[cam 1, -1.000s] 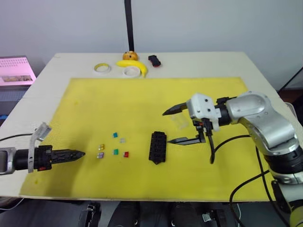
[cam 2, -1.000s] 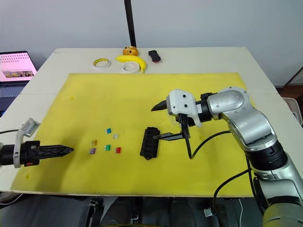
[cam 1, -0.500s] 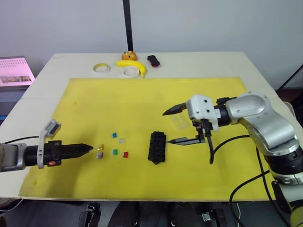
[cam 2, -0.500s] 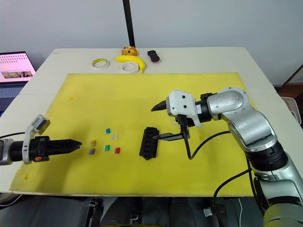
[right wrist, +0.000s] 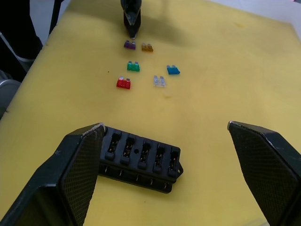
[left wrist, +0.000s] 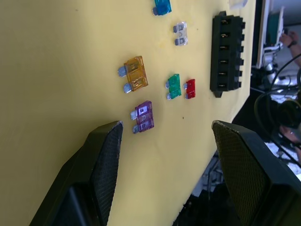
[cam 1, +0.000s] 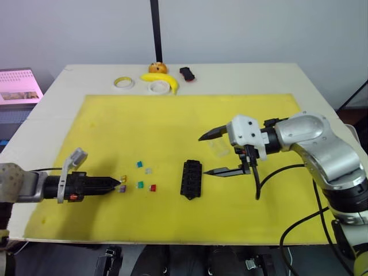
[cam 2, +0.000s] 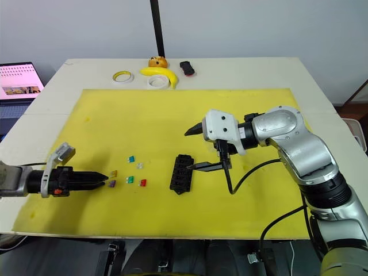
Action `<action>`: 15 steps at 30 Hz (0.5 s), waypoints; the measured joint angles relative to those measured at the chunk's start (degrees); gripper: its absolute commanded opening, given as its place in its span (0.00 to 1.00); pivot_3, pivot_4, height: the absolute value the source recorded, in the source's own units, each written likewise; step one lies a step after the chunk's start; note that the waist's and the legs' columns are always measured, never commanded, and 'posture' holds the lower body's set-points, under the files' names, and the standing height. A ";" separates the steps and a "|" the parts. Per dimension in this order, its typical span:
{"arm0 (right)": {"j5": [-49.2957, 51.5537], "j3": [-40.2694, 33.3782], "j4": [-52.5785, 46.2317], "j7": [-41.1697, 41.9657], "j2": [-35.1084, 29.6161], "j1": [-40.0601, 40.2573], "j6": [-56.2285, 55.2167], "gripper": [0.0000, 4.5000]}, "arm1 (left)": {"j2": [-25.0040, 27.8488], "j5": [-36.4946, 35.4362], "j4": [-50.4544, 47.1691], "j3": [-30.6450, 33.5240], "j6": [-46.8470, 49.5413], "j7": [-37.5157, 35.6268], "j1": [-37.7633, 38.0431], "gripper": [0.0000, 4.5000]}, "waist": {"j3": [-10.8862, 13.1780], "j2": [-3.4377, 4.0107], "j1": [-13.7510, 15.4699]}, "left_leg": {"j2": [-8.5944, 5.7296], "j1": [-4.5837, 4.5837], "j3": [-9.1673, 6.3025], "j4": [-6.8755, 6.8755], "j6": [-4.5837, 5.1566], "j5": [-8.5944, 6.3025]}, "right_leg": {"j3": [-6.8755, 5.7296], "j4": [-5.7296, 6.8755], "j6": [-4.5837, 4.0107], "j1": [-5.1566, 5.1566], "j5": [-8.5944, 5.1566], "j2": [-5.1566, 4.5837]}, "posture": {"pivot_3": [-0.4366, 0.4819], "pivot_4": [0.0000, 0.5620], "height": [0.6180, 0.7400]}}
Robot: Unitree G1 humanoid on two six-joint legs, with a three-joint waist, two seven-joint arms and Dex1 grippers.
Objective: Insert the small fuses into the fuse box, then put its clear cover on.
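Table (cam 1: pixel 322 86): pale rectangular top, spanning most of the head view.
Mat (cam 1: pixel 172 126): large yellow sheet across the table's middle.
Right gripper (cam 1: pixel 211 154): right of centre, two black fingers spread wide, empty, tips just right of the fuse box.
Left gripper (cam 2: pixel 98 179): lower left, fingers parted in the left wrist view, nothing between them, tips just beside the purple fuse.
Fuse box (cam 1: pixel 191 179): small black plastic rectangular block with a row of slots, lower centre on the mat; slots empty.
Clear cover (cam 1: pixel 218 148): transparent plastic rectangular lid, flat on the mat between the right fingers, just upper right of the box.
Small fuses: six tiny plastic blade fuses loose on the mat left of the box: teal (left wrist: pixel 162 7), grey-clear (left wrist: pixel 180 33), yellow (left wrist: pixel 134 74), purple (left wrist: pixel 143 116), green (left wrist: pixel 173 86), red (left wrist: pixel 190 88).
Far edge, upper centre: yellow banana (cam 1: pixel 161 80), two white tape rolls (cam 1: pixel 123 83), small black-red object (cam 1: pixel 187 74).
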 measured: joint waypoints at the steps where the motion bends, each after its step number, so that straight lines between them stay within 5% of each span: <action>1: 0.00 0.00 -0.18 -0.04 -0.05 0.00 0.13 1.00 | -0.02 0.28 0.36 -0.52 -0.46 -0.31 -0.31 0.71 | 0.00 0.00 0.00 | 0.00 0.00 0.00 0.00 0.00 0.00 | 0.00 0.00 0.00 0.00 0.00 0.01 | 0.48 0.27 1.00; 15: 4.44 -0.78 -3.75 0.25 -0.93 0.00 4.75 1.00 | 0.52 2.57 0.66 -5.47 -5.38 -5.16 -0.66 0.71 | 0.00 0.00 0.04 | 0.00 0.00 0.00 0.00 0.01 0.00 | 0.00 -0.01 0.00 0.02 0.00 -0.03 | 0.48 0.27 1.00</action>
